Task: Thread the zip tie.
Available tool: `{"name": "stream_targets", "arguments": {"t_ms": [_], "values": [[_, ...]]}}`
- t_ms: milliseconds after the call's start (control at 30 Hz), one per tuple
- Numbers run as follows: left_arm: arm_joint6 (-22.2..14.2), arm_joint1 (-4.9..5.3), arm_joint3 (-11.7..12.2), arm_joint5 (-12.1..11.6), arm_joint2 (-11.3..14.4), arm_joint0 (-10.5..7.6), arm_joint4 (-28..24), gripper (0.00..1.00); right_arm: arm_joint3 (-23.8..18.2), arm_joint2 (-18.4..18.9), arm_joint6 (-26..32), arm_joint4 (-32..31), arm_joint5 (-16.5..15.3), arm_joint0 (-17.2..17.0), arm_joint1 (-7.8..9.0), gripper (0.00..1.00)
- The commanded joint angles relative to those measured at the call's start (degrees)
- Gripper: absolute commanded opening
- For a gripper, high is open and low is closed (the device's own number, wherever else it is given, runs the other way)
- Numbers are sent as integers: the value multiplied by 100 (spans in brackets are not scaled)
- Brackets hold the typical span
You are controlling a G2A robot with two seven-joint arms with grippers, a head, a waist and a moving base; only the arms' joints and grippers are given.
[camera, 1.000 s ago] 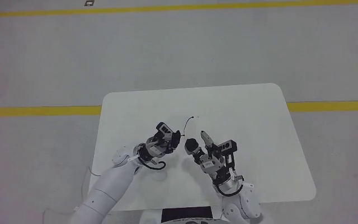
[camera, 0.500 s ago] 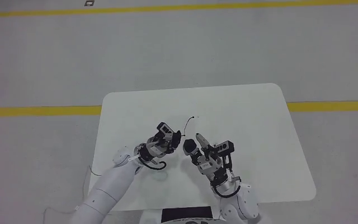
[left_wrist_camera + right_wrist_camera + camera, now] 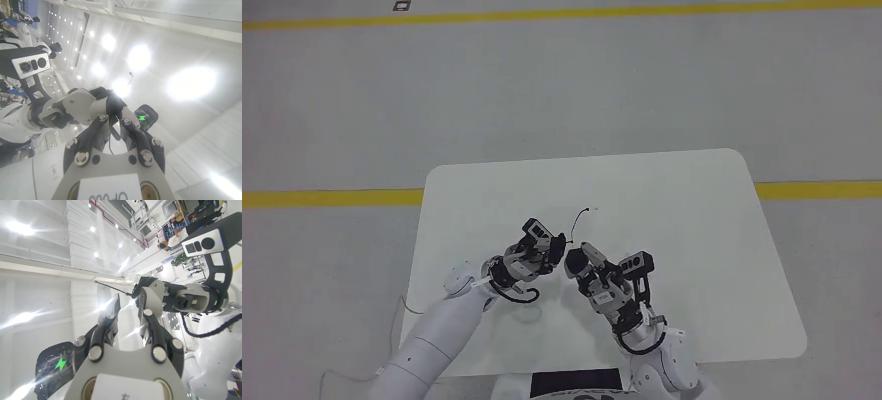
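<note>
Left gripper (image 3: 558, 243) is closed on the zip tie (image 3: 575, 218). Its two fingers pinch the thin black strap near one end, and the rest of the strap rises free from the fingertips in a shallow curve ending in a small head. In the left wrist view, a short tail of the strap hangs from the pinch toward the gripper base. Right gripper (image 3: 578, 256) has its fingers parted and holds nothing. Its fingertips sit just beside those of the left gripper, close to where the strap leaves the pinch. Contact between the right fingertips and the strap cannot be determined. Both grippers are over the near middle of the table, and both wrist views look past the fingers toward the ceiling. Grey floor (image 3: 542, 90) surrounds the work area. The ceiling (image 3: 189, 28) is white and panelled. The table (image 3: 692, 200) is white with rounded corners. Two yellow lines (image 3: 332, 197) cross the floor, one level with the table on both sides and one farther off. Several bright lamps (image 3: 191, 83) are set in the ceiling. A dark panel (image 3: 54, 364) with a green mark is visible beyond the fingers in both wrist views.
</note>
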Motion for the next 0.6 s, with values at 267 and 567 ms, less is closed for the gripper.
{"name": "stream_targets", "arguments": {"t_ms": [267, 567], "values": [[0, 0, 0, 0, 0, 0, 0, 0, 67, -85, -49, -45, 0, 104, -33, 18], [0, 0, 0, 0, 0, 0, 0, 0, 105, -125, -210, -126, 0, 185, -88, 20]]}}
